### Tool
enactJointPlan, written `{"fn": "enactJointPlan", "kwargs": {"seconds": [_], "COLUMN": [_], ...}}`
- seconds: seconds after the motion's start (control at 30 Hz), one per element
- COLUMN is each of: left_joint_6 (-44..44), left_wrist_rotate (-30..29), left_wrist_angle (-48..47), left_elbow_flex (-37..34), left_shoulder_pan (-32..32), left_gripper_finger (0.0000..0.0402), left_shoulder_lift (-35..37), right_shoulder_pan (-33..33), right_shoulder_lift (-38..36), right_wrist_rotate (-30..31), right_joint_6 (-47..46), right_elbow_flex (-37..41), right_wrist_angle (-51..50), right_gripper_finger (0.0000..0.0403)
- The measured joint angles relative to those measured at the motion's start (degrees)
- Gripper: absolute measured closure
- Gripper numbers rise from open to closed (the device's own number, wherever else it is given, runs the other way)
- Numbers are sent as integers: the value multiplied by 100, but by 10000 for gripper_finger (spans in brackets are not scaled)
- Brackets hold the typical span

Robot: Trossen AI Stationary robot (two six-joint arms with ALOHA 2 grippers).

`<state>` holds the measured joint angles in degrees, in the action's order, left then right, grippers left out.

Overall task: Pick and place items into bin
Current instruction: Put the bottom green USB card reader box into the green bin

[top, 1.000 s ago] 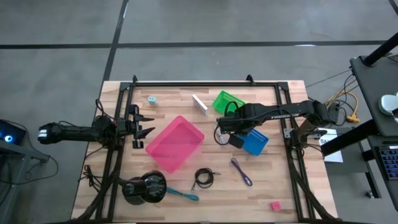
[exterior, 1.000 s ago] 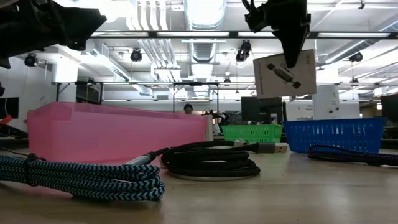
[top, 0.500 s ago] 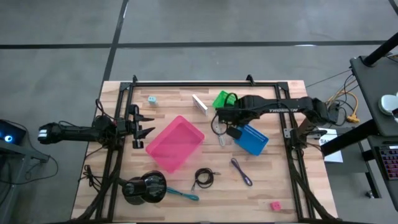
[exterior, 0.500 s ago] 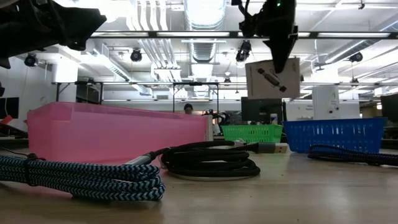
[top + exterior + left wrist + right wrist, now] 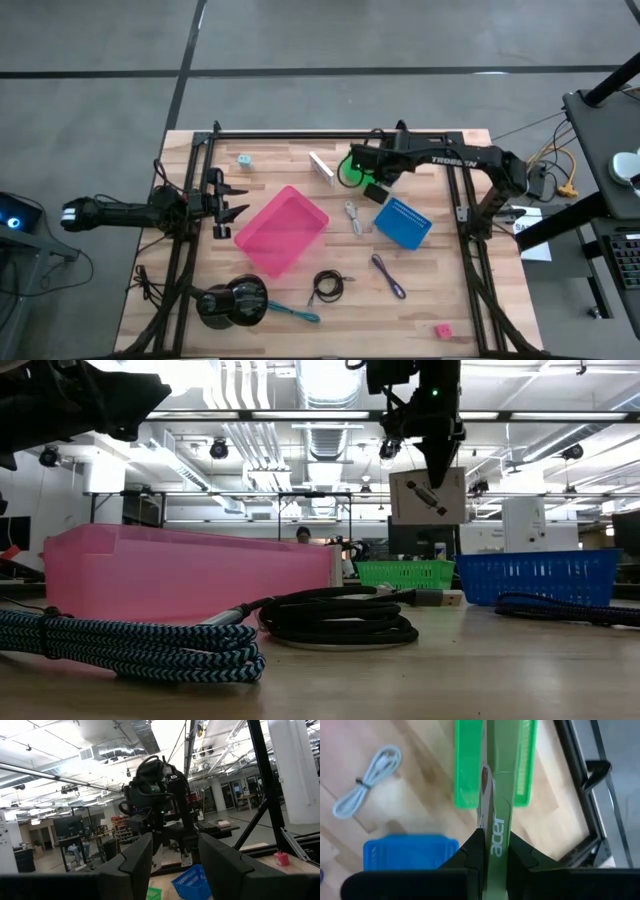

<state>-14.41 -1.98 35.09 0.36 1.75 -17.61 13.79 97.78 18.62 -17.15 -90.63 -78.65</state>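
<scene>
Packet (image 5: 428, 495) is the item in work now: a flat card pack. My right claw (image 5: 430, 450) is clamped on its upper edge and it hangs in the air, not touching anything. In my right wrist view the two fingers press the packet from both sides, and below it I see the green basket (image 5: 465, 770) near the far edge of the counter (image 5: 460, 300). From above, the packet hangs over this basket, hidden under my arm. I judge that the green basket is where it goes, but I cannot be sure.

My left claw (image 5: 228, 203) waits at the left edge of the counter, beside the pink bin (image 5: 310, 203). Its fingers stand apart and hold nothing.

The task is, I think, near its beginning. The pink bin and the blue basket look empty from above. What is inside the green basket I cannot tell, because my arm covers a part of it.

Many items lie on the counter: the white cord (image 5: 352, 215) between the pink bin and the blue basket, the black cord (image 5: 327, 287), the purple cord (image 5: 388, 275), the teal cord (image 5: 295, 313), the thin white box, the light-blue block (image 5: 245, 159) and the red block (image 5: 441, 330). After the packet, all of these are left to pick.
</scene>
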Motion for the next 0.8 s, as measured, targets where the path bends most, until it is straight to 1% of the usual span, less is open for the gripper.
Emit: {"fn": "enactJointPlan", "kwargs": {"seconds": [0.23,0.4,0.67,0.8], "left_joint_6": [0,0,0,0], "left_wrist_rotate": [-2,-2,-2,-1], "left_wrist_angle": [0,0,-1,-1], "left_elbow_flex": [0,0,0,0], "left_shoulder_pan": [1,-2,-2,-1], "left_gripper_finger": [256,256,256,256], "left_shoulder_lift": [0,0,0,0], "right_shoulder_pan": [419,766,1282,1553], "right_shoulder_lift": [1,11,20,22], "right_wrist_rotate": [-94,-614,-746,-1021], "right_joint_6": [602,1000,1343,1458], "right_elbow_flex": [0,11,25,70], "right_wrist_angle": [526,834,1009,1090], "right_gripper_finger": [369,369,369,369]}}
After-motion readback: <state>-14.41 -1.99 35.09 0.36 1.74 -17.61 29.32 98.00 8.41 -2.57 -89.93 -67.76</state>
